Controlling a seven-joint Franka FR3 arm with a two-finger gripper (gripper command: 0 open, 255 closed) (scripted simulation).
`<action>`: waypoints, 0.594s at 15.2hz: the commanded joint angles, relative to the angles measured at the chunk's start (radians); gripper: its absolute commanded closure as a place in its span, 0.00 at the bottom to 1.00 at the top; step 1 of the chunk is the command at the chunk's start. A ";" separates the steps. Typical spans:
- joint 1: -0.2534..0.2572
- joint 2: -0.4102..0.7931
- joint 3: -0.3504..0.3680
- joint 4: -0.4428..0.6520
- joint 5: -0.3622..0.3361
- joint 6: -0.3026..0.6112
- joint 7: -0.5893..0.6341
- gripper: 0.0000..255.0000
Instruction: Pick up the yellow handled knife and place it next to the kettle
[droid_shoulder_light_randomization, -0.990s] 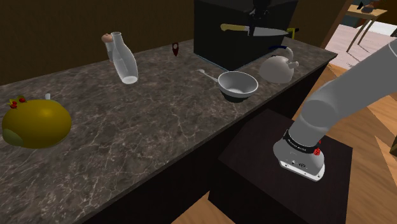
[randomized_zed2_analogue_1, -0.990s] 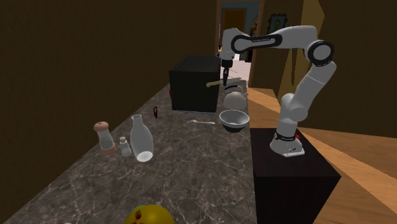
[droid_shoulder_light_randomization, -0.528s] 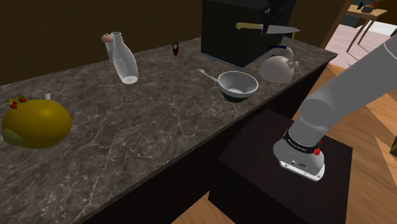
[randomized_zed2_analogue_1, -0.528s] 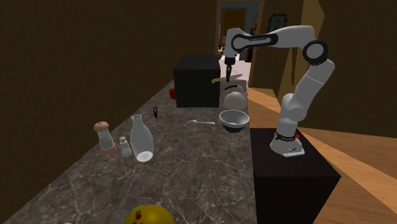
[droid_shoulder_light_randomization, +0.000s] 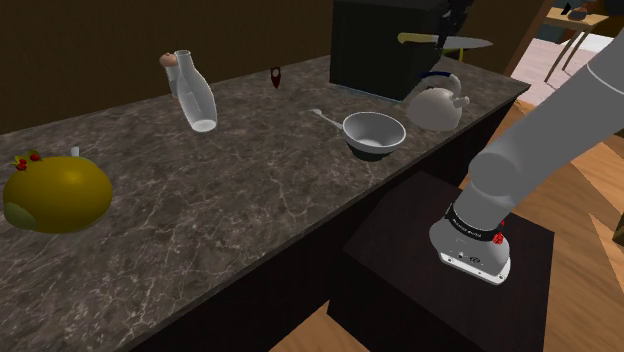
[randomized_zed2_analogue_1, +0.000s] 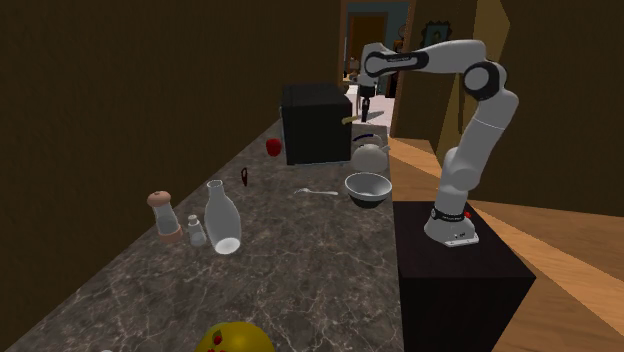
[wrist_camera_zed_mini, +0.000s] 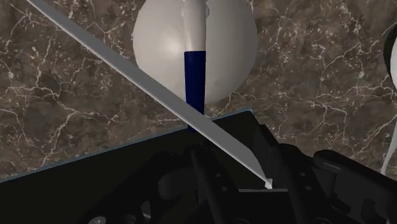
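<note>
**Tool.** The gripper (droid_shoulder_light_randomization: 449, 27) is clenched on the knife (droid_shoulder_light_randomization: 443, 41), about where the yellow handle meets the grey blade.

**Knife.** It hangs level in the air, clear of the counter (droid_shoulder_light_randomization: 250, 200), above the kettle (droid_shoulder_light_randomization: 437, 106) and in front of the black box (droid_shoulder_light_randomization: 385, 45). In the shoulder view the handle points to that view's left, across the front of the box, and the blade to its right. In the wrist view the blade runs slantwise over the kettle, which lies ahead of the fingers.

**Kettle.** It has a white body and a dark blue handle. It stands upright at the counter's far end, close to the edge that faces the stand (droid_shoulder_light_randomization: 440, 250). Knife and kettle are apart.

**Black box.** It sits at the same far end, behind the kettle, toward the wall edge. A small red thing (randomized_zed2_analogue_1: 272, 146) lies on the counter just beside it.

**Other items.**
- A white bowl (droid_shoulder_light_randomization: 374, 132) stands just beside the kettle, along the stand-side edge.
- A spoon (droid_shoulder_light_randomization: 325, 117) lies next to the bowl, on its wall side.
- A glass bottle (droid_shoulder_light_randomization: 195, 92) and two shakers (randomized_zed2_analogue_1: 163, 215) stand about midway along the counter, nearer the wall edge.
- A yellow round thing (droid_shoulder_light_randomization: 55, 195) rests at the opposite end.

**Arm.** The white arm (randomized_zed2_analogue_1: 470, 130) rises from the stand and reaches over the counter's far end.
</note>
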 joint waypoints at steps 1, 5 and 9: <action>-0.017 0.046 -0.040 0.048 0.013 0.001 -0.056 1.00; -0.053 0.145 -0.113 0.147 0.058 -0.009 -0.178 1.00; -0.107 0.269 -0.178 0.270 0.132 -0.031 -0.306 1.00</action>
